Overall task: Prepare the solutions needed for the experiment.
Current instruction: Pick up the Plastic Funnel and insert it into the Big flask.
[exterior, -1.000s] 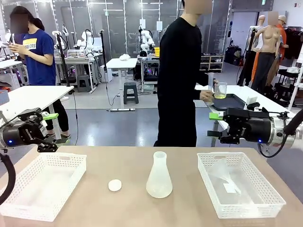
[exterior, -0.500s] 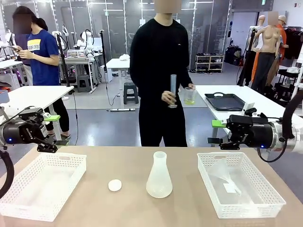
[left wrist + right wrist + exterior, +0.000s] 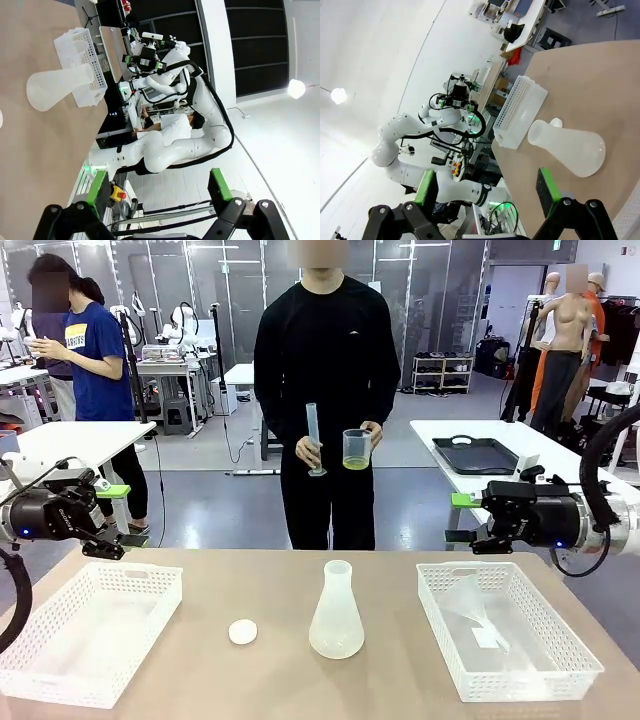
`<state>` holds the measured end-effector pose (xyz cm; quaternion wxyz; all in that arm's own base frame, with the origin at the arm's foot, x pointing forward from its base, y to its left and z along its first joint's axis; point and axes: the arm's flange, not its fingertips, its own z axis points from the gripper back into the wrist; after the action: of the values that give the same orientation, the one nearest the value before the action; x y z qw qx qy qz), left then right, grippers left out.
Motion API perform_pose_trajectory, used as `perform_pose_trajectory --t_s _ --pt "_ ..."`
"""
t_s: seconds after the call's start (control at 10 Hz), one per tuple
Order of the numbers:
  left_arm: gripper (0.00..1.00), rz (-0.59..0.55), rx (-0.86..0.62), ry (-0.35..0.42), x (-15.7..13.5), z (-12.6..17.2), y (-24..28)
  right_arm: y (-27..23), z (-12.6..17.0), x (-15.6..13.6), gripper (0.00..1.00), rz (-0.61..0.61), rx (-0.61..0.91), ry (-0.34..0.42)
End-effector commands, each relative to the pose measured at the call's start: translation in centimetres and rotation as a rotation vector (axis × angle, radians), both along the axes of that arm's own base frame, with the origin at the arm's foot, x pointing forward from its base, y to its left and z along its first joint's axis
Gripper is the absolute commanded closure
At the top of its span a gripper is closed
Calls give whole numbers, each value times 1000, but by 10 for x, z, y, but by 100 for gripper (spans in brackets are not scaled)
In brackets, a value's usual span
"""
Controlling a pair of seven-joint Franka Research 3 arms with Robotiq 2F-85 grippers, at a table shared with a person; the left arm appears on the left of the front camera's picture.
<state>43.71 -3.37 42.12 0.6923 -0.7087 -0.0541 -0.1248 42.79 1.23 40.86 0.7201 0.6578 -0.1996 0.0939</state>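
A person in black stands at the table's far side. One hand holds a clear beaker with the pale yellow-green solutions (image 3: 356,463) in its bottom, the other a slim graduated cylinder (image 3: 313,440). An empty translucent conical flask (image 3: 336,612) (image 3: 57,87) (image 3: 567,145) stands upright mid-table, with a small white cap (image 3: 242,632) to its left. My left gripper (image 3: 122,515) (image 3: 158,185) hovers open above the table's far left corner. My right gripper (image 3: 458,519) (image 3: 486,187) hovers open above the far right, fingers pointing inward. Neither holds anything.
A white mesh basket (image 3: 60,680) sits at the table's left and another (image 3: 560,665) at its right, holding clear plastic. A black tray (image 3: 475,455) lies on the white table behind. A second person stands at the far left.
The person has turned from the side table and come to face my table, carrying the beaker and cylinder. Both grippers stay open, almost unmoved.
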Motion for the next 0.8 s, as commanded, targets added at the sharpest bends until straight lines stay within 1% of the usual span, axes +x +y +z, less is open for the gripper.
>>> perform_pose_trajectory --t_s 0.0,0.3,0.4,0.5,0.6,0.7 --pt "0 -4 -2 11 0 0 0 4 -4 -1 0 17 13 8" --pt "0 -4 -2 11 0 0 0 1 -2 -1 0 7 -7 5" --pt "0 -4 -2 11 0 0 0 0 19 18 0 -56 -138 60" --pt "0 -4 -2 11 0 0 0 -4 37 37 0 -23 -319 -42" --pt "0 -4 -2 11 0 0 0 -7 45 50 0 -45 -399 -78" --pt "0 -4 -2 11 0 0 0 -6 48 62 0 6 -500 -188"
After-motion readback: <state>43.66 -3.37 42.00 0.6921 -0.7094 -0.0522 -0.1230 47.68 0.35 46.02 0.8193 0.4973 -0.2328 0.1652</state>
